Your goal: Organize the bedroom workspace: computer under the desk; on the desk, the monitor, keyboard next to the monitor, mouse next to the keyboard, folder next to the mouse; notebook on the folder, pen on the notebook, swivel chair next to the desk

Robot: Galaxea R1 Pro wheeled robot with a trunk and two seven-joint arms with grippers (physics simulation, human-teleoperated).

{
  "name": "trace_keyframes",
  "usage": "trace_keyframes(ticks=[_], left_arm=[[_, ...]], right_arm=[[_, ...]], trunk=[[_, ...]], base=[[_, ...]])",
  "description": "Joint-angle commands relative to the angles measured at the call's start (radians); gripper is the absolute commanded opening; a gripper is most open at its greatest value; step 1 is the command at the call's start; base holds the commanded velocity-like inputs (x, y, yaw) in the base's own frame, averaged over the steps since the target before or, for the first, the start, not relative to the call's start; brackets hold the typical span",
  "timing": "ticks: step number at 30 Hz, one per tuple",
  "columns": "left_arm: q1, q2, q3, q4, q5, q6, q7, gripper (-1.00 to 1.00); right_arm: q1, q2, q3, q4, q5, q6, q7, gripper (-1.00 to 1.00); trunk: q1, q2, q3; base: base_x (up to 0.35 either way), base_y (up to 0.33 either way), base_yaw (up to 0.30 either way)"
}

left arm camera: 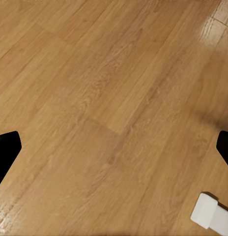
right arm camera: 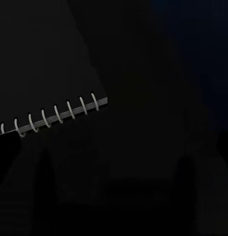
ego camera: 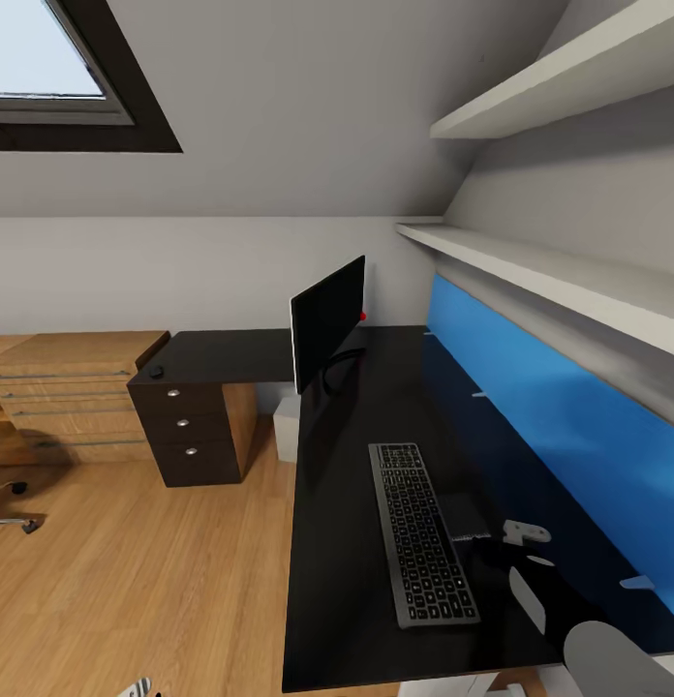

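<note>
- Tabletop (ego camera: 347, 581): black, running from lower centre to mid-frame in the head view, with a blue panel along its right edge.
- Monitor (ego camera: 327, 319): upright at centre frame, at the tabletop's far end.
- Keyboard (ego camera: 421, 532): flat at lower centre, lengthwise, near the monitor as the task requires.
- Notebook (right arm camera: 55, 115): its spiral binding crosses the left half of the right wrist view, on a dark surface.
- Left claw (left arm camera: 114, 142): wide, over bare floor (left arm camera: 94, 73), holding nothing.
- Right claw: state cannot be told; its view is too dark.
</note>
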Motion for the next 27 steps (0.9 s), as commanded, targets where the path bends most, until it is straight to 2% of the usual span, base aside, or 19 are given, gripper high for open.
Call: trace_keyframes(ticks=[1,7,13,17,23,27], left_arm=[[-0.001,0.0,-0.002,0.0,0.005,-0.002,0.002,1.0],[-0.001,0.0,-0.002,0.0,0.005,-0.002,0.002,1.0],[-0.001,0.0,-0.002,0.0,0.005,-0.002,0.002,1.0],[-0.001,0.0,-0.002,0.0,0.005,-0.002,0.003,1.0],[-0.001,0.0,-0.002,0.009,0.005,-0.005,0.002,1.0],[0.0,0.0,-0.002,0.02,0.002,-0.006,0.001,1.0]], right_arm=[[0.0,0.001,0.001,-0.002,-0.01,0.005,-0.003,1.0],[0.0,0.017,0.004,-0.002,-0.009,0.005,-0.004,1.0],[0.0,0.038,0.017,-0.002,-0.009,0.004,-0.006,1.0],[0.0,0.042,0.021,-0.003,-0.009,0.005,-0.005,1.0],[0.0,0.043,0.022,-0.004,-0.009,0.005,-0.005,1.0],[0.0,0.043,0.022,-0.004,-0.009,0.005,-0.005,1.0]], trunk=[[0.0,-0.001,-0.001],[0.0,-0.001,-0.001],[0.0,-0.001,-0.001],[0.0,-0.001,-0.001],[0.0,-0.001,-0.001],[0.0,-0.001,-0.001]], base=[[0.0,0.0,0.0],[0.0,0.0,0.011],[0.0,0.0,0.155],[0.0,0.0,0.181],[-0.005,0.0,0.018],[-0.164,0.0,0.002]])
